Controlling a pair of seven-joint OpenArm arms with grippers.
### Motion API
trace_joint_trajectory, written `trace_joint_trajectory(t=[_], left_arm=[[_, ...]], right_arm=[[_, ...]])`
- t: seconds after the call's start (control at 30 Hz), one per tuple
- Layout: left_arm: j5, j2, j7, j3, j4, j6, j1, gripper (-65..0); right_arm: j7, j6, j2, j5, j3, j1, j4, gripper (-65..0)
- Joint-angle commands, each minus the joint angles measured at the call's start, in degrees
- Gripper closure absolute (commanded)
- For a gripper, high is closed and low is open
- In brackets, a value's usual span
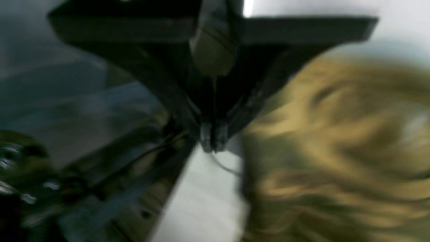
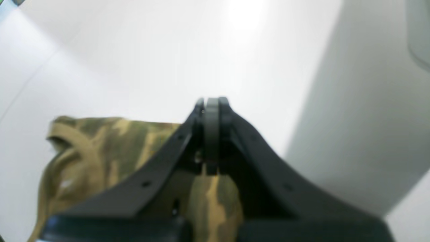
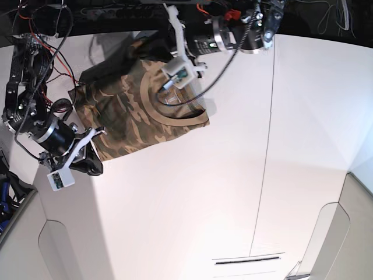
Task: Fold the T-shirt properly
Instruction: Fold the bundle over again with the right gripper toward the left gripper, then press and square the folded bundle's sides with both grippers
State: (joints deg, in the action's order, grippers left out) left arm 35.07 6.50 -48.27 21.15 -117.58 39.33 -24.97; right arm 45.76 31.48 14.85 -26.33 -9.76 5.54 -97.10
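The brown, olive and tan camouflage cloth T-shirt (image 3: 137,114) lies crumpled on the white counter (image 3: 233,186). The left pincer (image 1: 211,141), jaws pressed together, hangs at its edge. The right pincer (image 2: 211,104), likewise closed on nothing, sits beyond the shirt's hem.

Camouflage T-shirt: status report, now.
Left hand shut, right hand shut, neither visibly holding cloth. Brown-olive-tan camouflage cloth T-shirt bunched on white table. Nothing in the way.

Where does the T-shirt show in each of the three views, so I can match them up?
Left wrist: T-shirt fills the right half, blurred.
Right wrist: lower left, partly behind the right pincer.
Base: upper left, lying between the two arms.
Shared landmark: the white table under the cloth.
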Motion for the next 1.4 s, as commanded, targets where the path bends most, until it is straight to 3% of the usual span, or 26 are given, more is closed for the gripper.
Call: trace_joint_trajectory(t=[0.0, 0.1, 0.33, 0.73, 0.97, 1.2, 1.37], left_arm=[[-0.28, -0.17, 1.73, 1.46, 0.52, 0.67, 0.37, -0.8], [-4.50, -0.15, 2.73, 3.41, 4.26, -0.48, 2.19, -0.8], [-4.50, -0.13, 4.68, 3.48, 11.52, -2.93, 6.56, -0.8], [-8.63, 0.20, 4.59, 3.34, 17.44, -2.95, 7.04, -0.8], [-9.20, 0.17, 5.01, -3.39, 17.49, -6.19, 7.87, -0.8], [-9.20, 0.17, 5.62, -10.62, 17.75, -6.14, 11.34, -0.8], [-9.27, 0.20, 5.86, -14.05, 21.09, -6.21, 16.92, -0.8]], right_arm=[[-2.05, -0.17, 0.17, -0.96, -0.24, 2.62, 1.60, 0.0], [-2.10, 0.17, -1.31, -2.21, -0.17, 6.60, 9.49, 0.0], [-2.49, 1.57, -4.37, -2.21, 0.90, 11.41, 23.41, 0.0], [-3.28, 1.95, -4.07, -0.44, 6.49, 10.80, 27.63, 0.0], [-1.57, 1.92, -2.29, -0.70, 6.43, 10.80, 27.56, 0.0], [4.26, 1.95, -1.86, -4.02, 6.29, 10.78, 27.56, 0.0], [5.16, 1.95, -0.28, -7.04, 6.29, 10.49, 27.41, 0.0]])
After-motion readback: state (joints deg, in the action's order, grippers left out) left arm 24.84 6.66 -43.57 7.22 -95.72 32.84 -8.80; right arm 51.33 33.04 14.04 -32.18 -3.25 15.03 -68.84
